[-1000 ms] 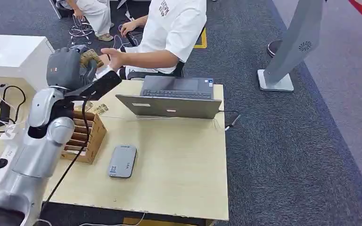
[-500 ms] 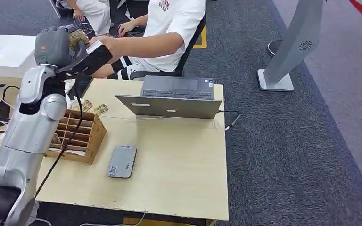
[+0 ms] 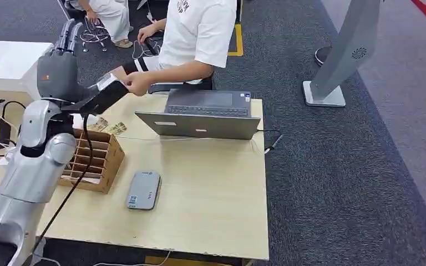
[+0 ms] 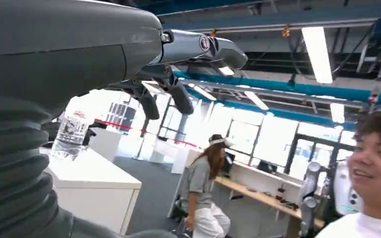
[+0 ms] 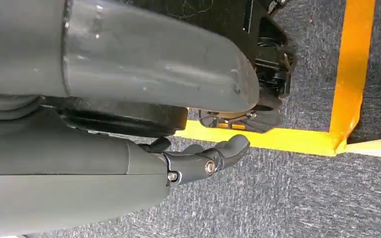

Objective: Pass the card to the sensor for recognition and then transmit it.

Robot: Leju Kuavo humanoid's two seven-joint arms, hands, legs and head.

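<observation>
My left hand (image 3: 57, 69) is raised beyond the table's far left corner, its fingers (image 3: 66, 34) straight up and spread with nothing between them. In the left wrist view the left hand (image 4: 129, 64) has its dark fingers (image 4: 213, 47) stretched out around nothing. A person's hand (image 3: 137, 83) reaches in just right of my left wrist; I cannot tell whether the card is in it. The grey flat sensor (image 3: 144, 189) lies on the table's front half. My right hand (image 5: 129, 163) hangs over the carpet, its fingers (image 5: 203, 159) loosely bent and holding nothing.
A wooden slotted box (image 3: 95, 160) stands at the left of the wooden table (image 3: 211, 194), with two patterned cards (image 3: 110, 127) lying behind it. An open laptop (image 3: 205, 113) sits at the far edge. The person in a white shirt (image 3: 199, 30) sits behind it.
The tan card that my left hand held a second ago is gone from it, and its fingers have opened upward. The person's hand has moved from my fingers toward the table.
</observation>
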